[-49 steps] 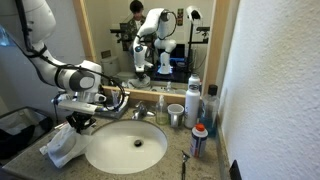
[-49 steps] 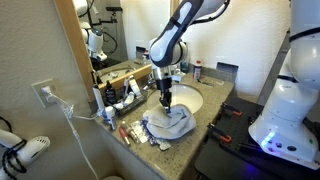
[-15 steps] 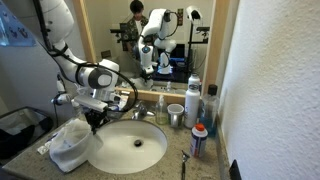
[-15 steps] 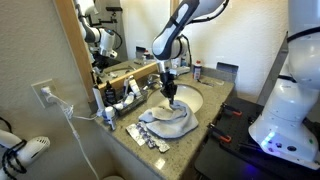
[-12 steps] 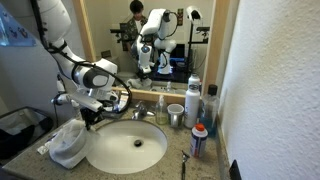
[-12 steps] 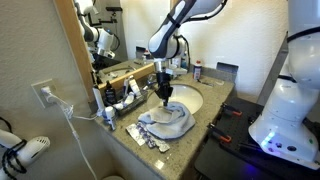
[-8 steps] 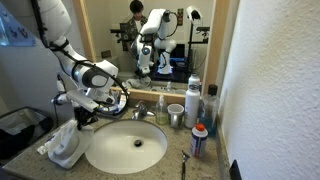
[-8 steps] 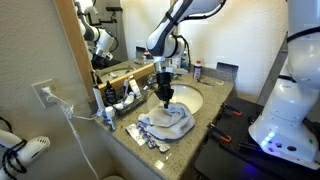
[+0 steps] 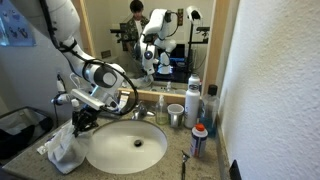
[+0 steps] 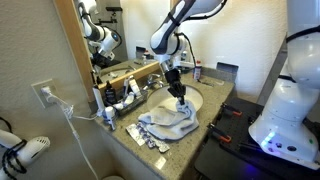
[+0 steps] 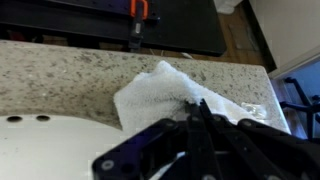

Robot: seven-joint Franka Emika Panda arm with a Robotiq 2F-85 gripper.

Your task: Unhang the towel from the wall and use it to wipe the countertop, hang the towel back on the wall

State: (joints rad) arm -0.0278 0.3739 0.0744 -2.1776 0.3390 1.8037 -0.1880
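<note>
1. the gripper (image 11: 196,108) has its jaws squeezed together on a fold of the towel (image 11: 160,88). the wrist view shows the fingertips meeting right in the cloth.
2. the towel is down on the countertop (image 11: 60,68) in a crumpled heap, off-white, with one corner sticking up toward 12 o'clock in the wrist view.
3. in an exterior view the towel (image 9: 64,148) sits at about 9 o'clock of the sink (image 9: 125,150), just beside the rim, with the gripper (image 9: 80,120) right on top of it.
4. in an exterior view the heap (image 10: 168,125) lies at about 7 o'clock of the gripper (image 10: 181,95), near the front edge.
5. a white bottle (image 9: 193,96) and a cup (image 9: 175,114) stand around 2 o'clock of the sink, well apart from the towel.
</note>
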